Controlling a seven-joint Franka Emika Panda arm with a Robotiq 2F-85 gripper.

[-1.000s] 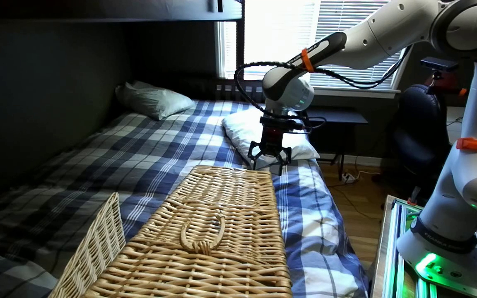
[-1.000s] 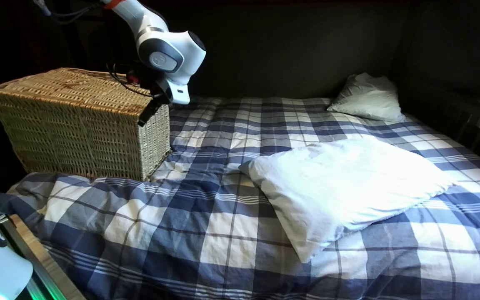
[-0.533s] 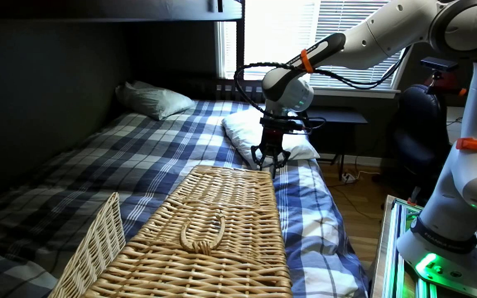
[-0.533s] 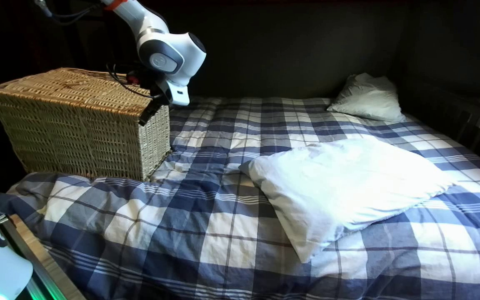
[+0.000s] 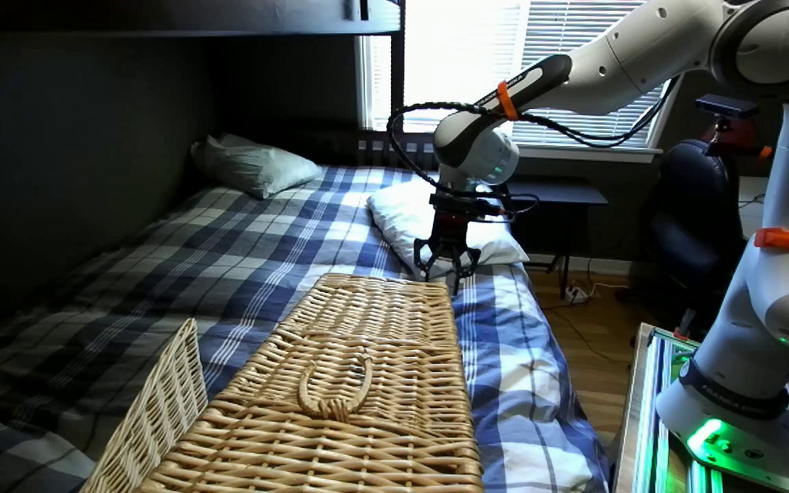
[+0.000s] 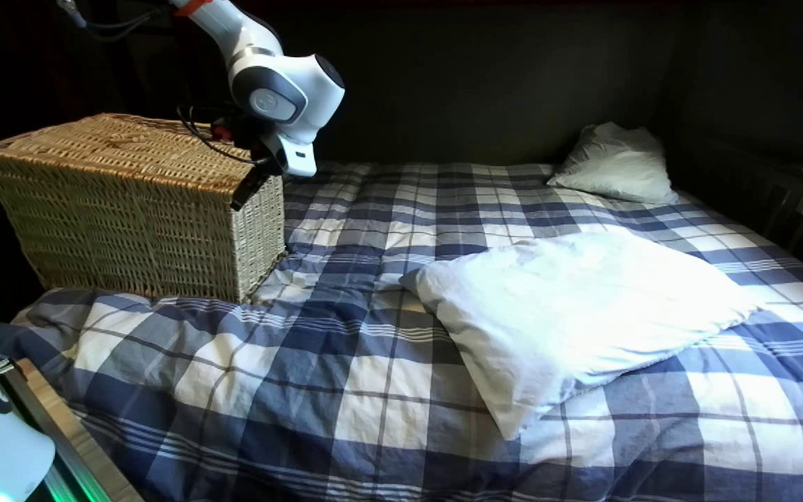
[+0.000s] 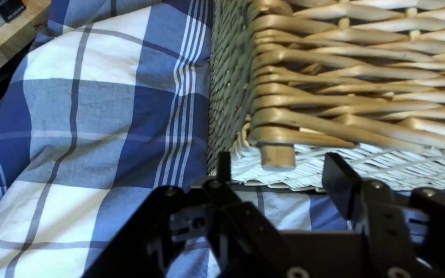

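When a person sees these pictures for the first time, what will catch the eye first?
The large wicker basket, standing on the plaid bed cover, would probably draw the eye first. The black gripper, its jaws open, hangs at one end of the basket, and a bright white pillow lies farther along, toward the window.

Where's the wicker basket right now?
The wicker basket is at the left in an exterior view, on the plaid bedding, one corner close to the open gripper.

Black pincer [image 5: 441,285], perhaps braided cable [image 5: 435,105]
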